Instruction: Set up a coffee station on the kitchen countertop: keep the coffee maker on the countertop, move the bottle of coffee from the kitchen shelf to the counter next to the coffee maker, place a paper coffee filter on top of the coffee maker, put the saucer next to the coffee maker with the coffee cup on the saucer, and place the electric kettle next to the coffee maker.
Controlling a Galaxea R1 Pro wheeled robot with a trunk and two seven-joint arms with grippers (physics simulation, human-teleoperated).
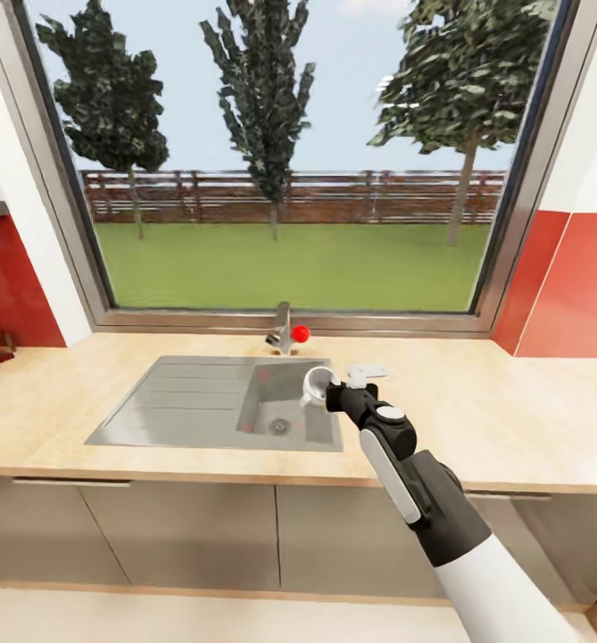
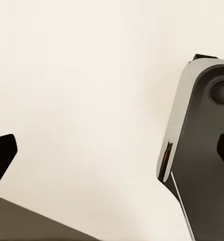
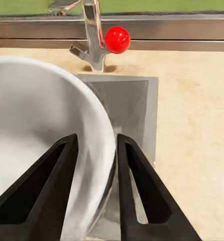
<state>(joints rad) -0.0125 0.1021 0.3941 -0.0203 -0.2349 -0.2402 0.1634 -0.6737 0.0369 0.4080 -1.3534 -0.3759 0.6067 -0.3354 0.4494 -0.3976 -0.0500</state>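
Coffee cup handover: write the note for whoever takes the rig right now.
Right gripper: shut on the coffee cup, pinching its rim. The cup is held above the sink basin set in the kitchen countertop, in front of the faucet.
Left gripper: open, nothing between its fingers.
Done: cup is in hand.
Left: carry it to the saucer beside the coffee maker. The other steps cannot be judged from these views.

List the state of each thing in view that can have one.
Right tool: shut on the cup's rim, held over the sink.
Cup: lifted, tipped on its side, looks empty.
Sink: dry, nothing in the basin.
Tap: no water running.
Left tool: open, empty.
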